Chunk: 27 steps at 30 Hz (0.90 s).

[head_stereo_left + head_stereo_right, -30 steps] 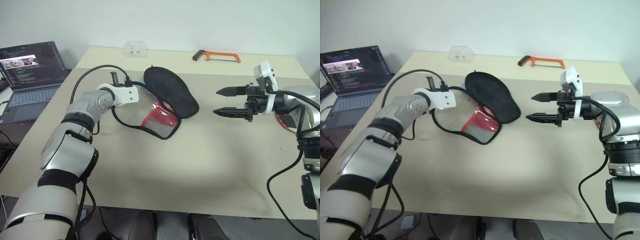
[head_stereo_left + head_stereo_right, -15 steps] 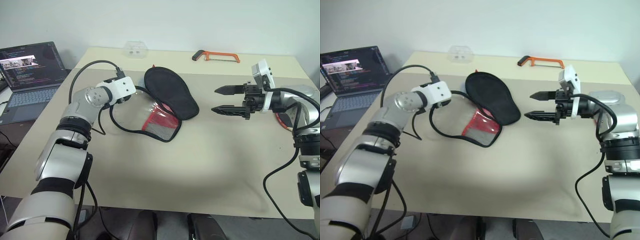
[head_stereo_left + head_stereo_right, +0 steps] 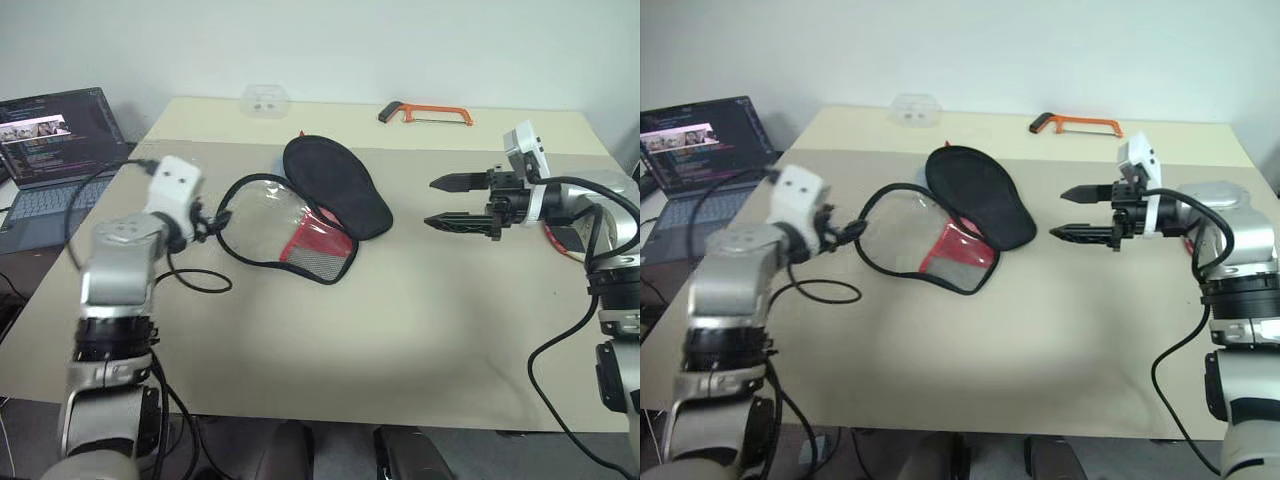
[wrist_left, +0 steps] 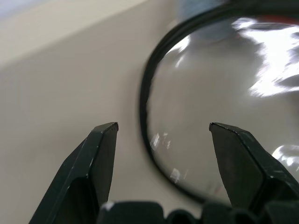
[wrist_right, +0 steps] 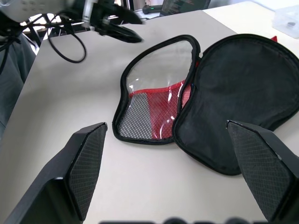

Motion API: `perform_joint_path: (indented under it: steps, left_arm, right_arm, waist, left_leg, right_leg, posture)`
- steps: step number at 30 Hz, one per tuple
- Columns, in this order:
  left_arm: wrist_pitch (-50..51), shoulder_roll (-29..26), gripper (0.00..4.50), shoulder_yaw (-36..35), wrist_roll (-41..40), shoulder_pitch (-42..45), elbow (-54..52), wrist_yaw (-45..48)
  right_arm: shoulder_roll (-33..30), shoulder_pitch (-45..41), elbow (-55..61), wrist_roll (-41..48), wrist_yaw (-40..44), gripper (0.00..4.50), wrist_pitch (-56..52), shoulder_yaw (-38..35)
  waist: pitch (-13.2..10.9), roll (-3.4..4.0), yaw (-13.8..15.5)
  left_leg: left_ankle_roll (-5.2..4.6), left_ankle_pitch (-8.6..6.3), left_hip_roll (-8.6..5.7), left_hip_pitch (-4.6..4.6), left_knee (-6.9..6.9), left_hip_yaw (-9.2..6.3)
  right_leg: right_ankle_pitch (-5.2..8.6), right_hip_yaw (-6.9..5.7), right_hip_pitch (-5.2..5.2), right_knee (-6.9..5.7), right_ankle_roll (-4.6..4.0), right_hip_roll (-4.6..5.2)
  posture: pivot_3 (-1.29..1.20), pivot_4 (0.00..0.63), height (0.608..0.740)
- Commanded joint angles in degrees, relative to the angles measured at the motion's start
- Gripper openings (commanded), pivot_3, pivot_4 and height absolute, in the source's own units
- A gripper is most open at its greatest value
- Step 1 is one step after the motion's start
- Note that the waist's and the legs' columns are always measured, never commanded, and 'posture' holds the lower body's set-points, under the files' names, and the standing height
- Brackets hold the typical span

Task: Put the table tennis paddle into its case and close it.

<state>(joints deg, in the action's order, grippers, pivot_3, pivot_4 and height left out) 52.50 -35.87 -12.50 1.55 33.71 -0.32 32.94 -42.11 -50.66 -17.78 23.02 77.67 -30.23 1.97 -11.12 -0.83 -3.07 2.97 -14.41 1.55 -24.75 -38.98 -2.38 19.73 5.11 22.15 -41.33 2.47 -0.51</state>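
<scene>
The case (image 3: 335, 195) lies unzipped and spread in two on the table. Its black half rests toward the back, and its clear half (image 3: 290, 230), with the red mesh pocket, lies flat in front. My left gripper (image 3: 213, 223) hovers open just off the clear half's left rim, holding nothing; the left wrist view shows the black piping (image 4: 145, 116) between the parted fingers. My right gripper (image 3: 448, 203) stays open and empty to the right of the case, pointing at it. A red flat thing (image 3: 562, 240) peeks out behind my right forearm; I cannot tell if it is the paddle.
A laptop (image 3: 50, 140) stands open off the table's left edge. An orange hacksaw (image 3: 425, 112) and a small clear plastic box (image 3: 262, 97) lie along the far edge. My left arm's black cable (image 3: 195, 280) loops over the table beside the case.
My left gripper has opened, let go of the clear half's rim, rolled and pulled back to the left. The clear half now lies flat. The right arm has stayed still.
</scene>
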Motion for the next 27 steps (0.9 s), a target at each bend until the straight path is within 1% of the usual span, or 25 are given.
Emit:
perform_joint_path:
  steps: [1,5,8,13,16,20,23,27]
  left_arm:
    - [7.2,1.5,3.39,-4.7,-2.3,-1.1,-5.1,-3.8]
    - [10.7,5.9,3.39,-6.0,-4.7,-1.5,-4.9,-7.3]
    - [10.1,9.3,3.39,-6.0,-6.2,-0.7,-3.3,-9.6]
    - [10.6,13.3,3.39,-5.8,-6.9,0.8,-1.2,-15.0]
    - [10.8,16.3,3.39,-6.8,-7.9,2.1,-0.2,-18.3]
    - [9.4,20.8,3.39,-4.8,-8.7,3.7,1.9,-20.8]
    - [8.9,22.8,3.39,-3.8,-9.0,4.3,2.9,-22.2]
    - [9.5,23.7,3.39,-3.9,-9.7,4.0,2.1,-23.3]
  right_arm:
    - [0.8,-2.5,-0.8,-0.6,1.0,4.5,1.9,0.5]
    - [1.6,-3.7,-2.6,-1.1,1.9,4.5,2.8,1.1]
    - [2.2,-4.1,-3.4,-1.7,2.3,4.5,3.3,1.3]
    - [2.2,-4.2,-3.4,-1.9,2.8,4.5,3.4,1.1]
    - [1.9,-3.7,-2.7,-1.7,2.9,4.5,3.0,1.0]
    - [1.7,-3.6,-1.9,-1.6,2.8,4.5,2.6,0.9]
    - [1.5,-3.5,-1.3,-1.5,2.6,4.5,2.4,0.7]
    - [0.7,-2.2,0.2,-1.1,2.3,4.5,1.7,0.2]
  waist:
    - [0.0,-0.01,0.0]
    - [0.0,-0.03,0.3]
    - [0.0,-0.08,0.8]
    - [0.1,-0.09,1.1]
    - [0.1,-0.11,1.2]
    - [0.1,-0.12,1.2]
    - [0.1,-0.13,1.3]
    - [0.1,-0.14,1.3]
  left_leg:
    - [0.0,0.02,0.0,0.0,-0.01,-0.01]
    - [0.02,0.08,-0.06,0.01,-0.05,-0.07]
    - [0.04,0.09,-0.06,0.0,-0.05,-0.1]
    - [0.04,0.09,-0.05,0.0,-0.05,-0.08]
    - [0.04,0.09,-0.05,0.01,-0.05,-0.07]
    - [0.04,0.09,-0.06,0.0,-0.05,-0.06]
    - [0.05,0.1,-0.06,0.0,-0.05,-0.08]
    - [0.07,0.11,-0.08,0.01,-0.05,-0.07]
  right_leg:
    - [0.0,-0.01,0.0,-0.02,0.0,0.0]
    - [-0.01,-0.05,-0.03,-0.12,0.0,0.02]
    - [-0.01,-0.09,-0.03,-0.12,0.0,0.03]
    - [-0.02,-0.08,-0.03,-0.12,-0.01,0.03]
    - [-0.02,-0.07,-0.03,-0.12,-0.01,0.04]
    - [-0.02,-0.07,-0.03,-0.12,-0.01,0.05]
    - [-0.02,-0.08,-0.04,-0.13,-0.01,0.05]
    - [-0.02,-0.06,-0.04,-0.12,-0.01,0.06]
  posture:
    - [0.0,0.15,0.74]
    - [0.0,0.15,0.74]
    - [0.0,0.15,0.74]
    - [0.0,0.15,0.74]
    - [0.0,0.15,0.74]
    - [0.0,0.15,0.74]
    - [0.0,0.15,0.74]
    - [0.0,0.15,0.74]
